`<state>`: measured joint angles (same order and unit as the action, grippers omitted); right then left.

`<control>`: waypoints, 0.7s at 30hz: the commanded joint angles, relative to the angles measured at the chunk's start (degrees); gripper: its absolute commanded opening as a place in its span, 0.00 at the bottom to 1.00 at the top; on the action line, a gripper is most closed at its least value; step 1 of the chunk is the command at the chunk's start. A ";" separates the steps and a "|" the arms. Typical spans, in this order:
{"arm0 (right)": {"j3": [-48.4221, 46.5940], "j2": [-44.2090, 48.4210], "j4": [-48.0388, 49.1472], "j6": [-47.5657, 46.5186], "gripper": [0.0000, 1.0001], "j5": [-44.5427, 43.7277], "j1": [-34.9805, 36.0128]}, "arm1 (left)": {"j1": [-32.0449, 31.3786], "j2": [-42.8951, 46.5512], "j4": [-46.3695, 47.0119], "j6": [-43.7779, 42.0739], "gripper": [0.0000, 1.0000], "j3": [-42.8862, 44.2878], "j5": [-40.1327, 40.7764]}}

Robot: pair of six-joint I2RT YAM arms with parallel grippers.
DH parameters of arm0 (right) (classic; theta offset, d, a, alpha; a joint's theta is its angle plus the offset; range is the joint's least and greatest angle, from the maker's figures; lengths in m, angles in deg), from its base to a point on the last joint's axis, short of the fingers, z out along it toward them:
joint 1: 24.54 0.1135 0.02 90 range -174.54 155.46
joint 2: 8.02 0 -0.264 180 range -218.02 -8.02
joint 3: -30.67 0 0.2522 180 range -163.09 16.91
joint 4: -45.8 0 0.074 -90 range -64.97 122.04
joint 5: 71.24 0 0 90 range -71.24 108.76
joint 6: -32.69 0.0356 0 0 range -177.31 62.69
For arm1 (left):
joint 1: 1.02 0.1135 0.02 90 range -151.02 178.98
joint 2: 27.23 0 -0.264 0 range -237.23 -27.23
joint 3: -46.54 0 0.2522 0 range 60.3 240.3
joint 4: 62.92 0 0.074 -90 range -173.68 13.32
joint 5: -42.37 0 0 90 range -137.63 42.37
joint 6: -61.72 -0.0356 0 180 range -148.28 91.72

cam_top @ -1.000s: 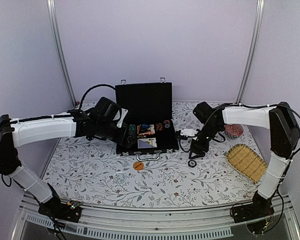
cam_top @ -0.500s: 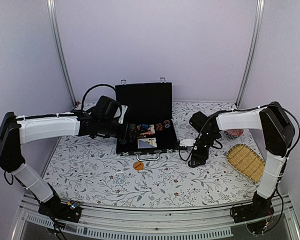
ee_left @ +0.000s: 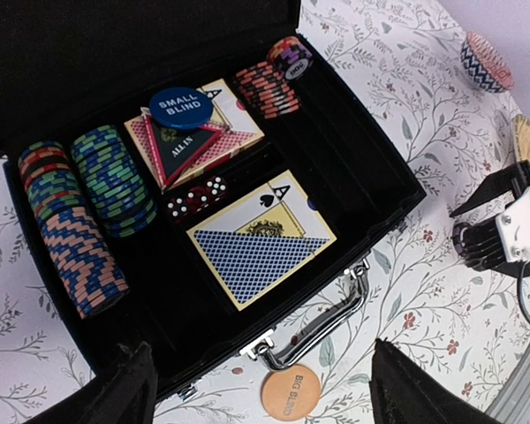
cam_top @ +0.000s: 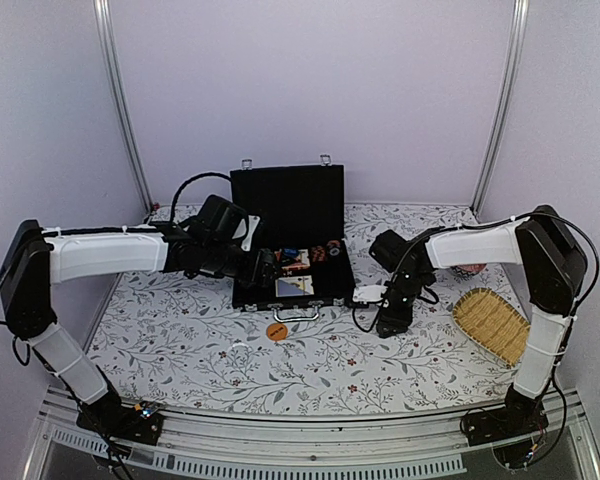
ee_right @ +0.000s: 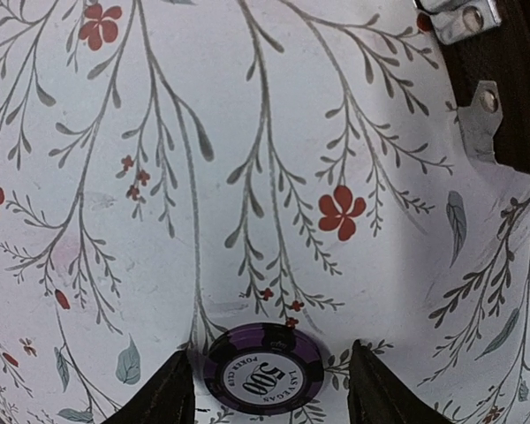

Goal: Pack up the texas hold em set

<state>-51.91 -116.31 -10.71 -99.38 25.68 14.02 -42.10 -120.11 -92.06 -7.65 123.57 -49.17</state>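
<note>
Right tool [ee_right: 269, 389]: It had come down low to the table [ee_right: 159, 177]. Its two black fingers [ee_right: 172, 393] stood one on each side of the purple chip [ee_right: 263, 367], partly drawn in but not squeezing it yet.
Purple chip: Flat, round and hard-looking, with a striped rim and a white middle. It lay flat on the table, just beside the front right corner of the case [cam_top: 292, 235].
What changed: The right tool had dropped lower, slid closer to the case and pulled its fingers in. I think a pick-up was coming, so this chip could go in the case.
Left tool [cam_top: 262, 267]: Wide open, holding nothing, over the front of the case.
Case: A black box with its lid standing up and a shiny silver handle [ee_left: 322, 322], mid-table toward the far edge.
Inside: Rows of striped chips [ee_left: 84, 256], smooth cards [ee_left: 261, 238] and tiny red dice [ee_left: 194, 199].
Orange disc [ee_left: 290, 393]: Flat and round, on the table just in front of the handle, not packed.
</note>
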 commanded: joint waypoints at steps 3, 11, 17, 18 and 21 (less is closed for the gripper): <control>1.19 -2.21 -2.98 1.25 0.59 -1.54 1.09 | 0.12 -0.99 -0.14 -0.57 0.83 2.00 -0.40; 0.00 -2.44 -5.59 1.88 0.48 -2.27 1.83 | 0.13 -1.15 -0.34 -0.52 0.82 1.95 -0.03; 0.00 -1.75 -5.52 2.42 0.37 -3.32 2.53 | 0.13 -1.07 -1.11 -0.60 0.82 2.15 0.82; -1.39 -1.56 -5.31 2.54 0.36 -3.31 2.55 | 0.12 -1.04 -1.14 -0.59 0.82 2.15 0.98; -2.76 -1.22 -4.95 2.89 0.34 -2.94 2.51 | 0.12 -1.15 -1.31 -0.63 0.82 2.07 1.01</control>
<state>-52.89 -116.44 -13.77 -97.21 23.01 15.92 -42.10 -120.26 -92.45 -7.68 124.33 -48.60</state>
